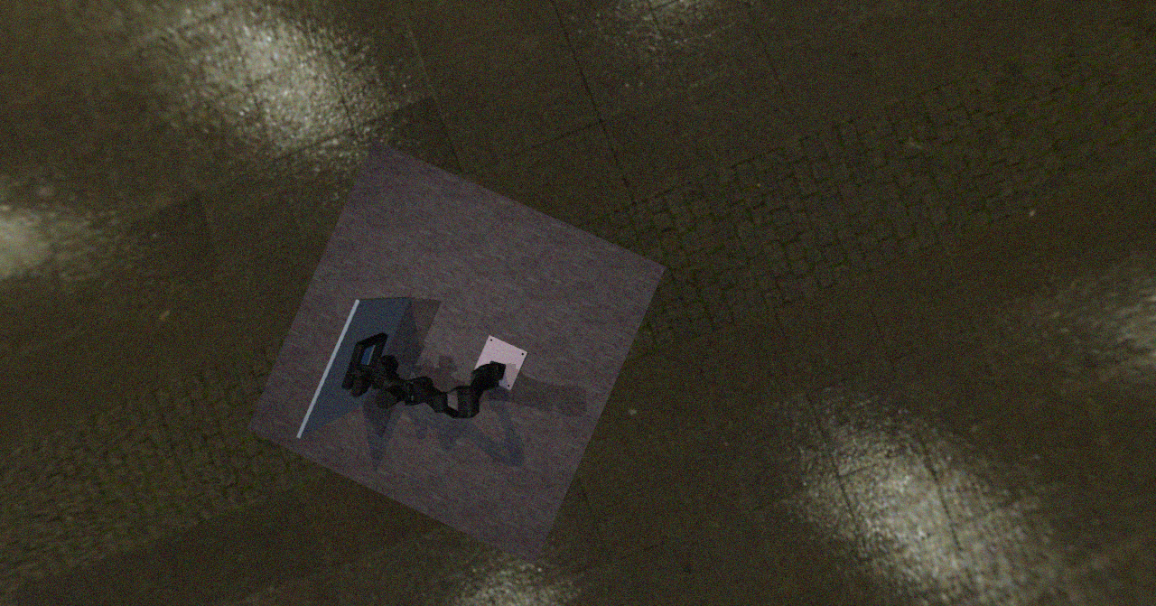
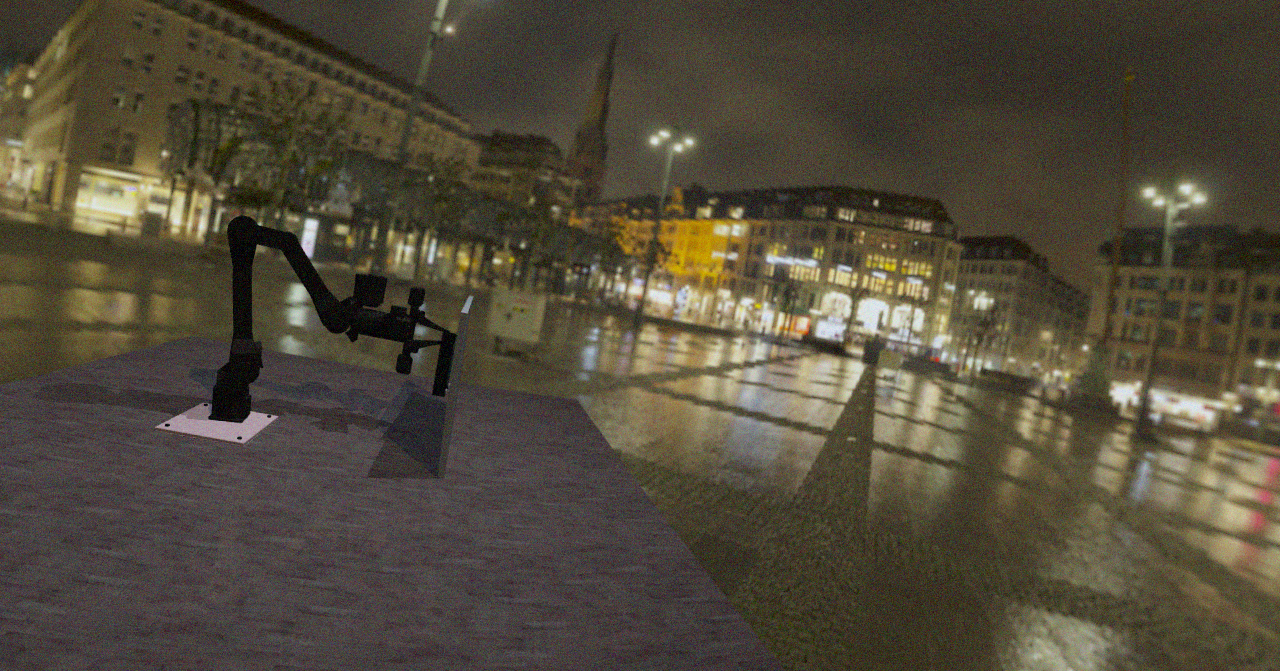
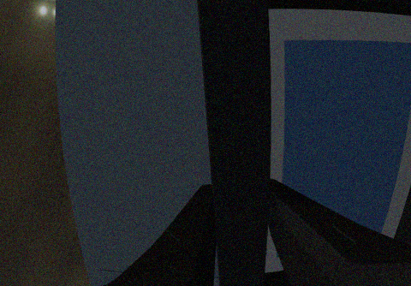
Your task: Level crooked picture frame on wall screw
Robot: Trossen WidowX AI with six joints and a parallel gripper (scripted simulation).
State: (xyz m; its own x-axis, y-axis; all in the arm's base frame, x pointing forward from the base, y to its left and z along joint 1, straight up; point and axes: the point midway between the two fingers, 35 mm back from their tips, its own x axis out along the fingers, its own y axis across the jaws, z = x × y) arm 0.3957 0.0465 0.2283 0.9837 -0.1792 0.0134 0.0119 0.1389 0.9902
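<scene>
The picture frame is black, with a grey mat and a blue picture. It hangs against the grey-blue wall panel. My gripper is shut on the frame's left side bar, one dark finger on each side of it. In the wrist view the bar leans a little against the wall panel's edge. The screw and the notched strip are hidden behind the frame.
The wall panel stands upright on a purple-grey table. The arm's white base plate lies under the arm's foot. Beyond the table's edges lies wet paving, in a night-time city square.
</scene>
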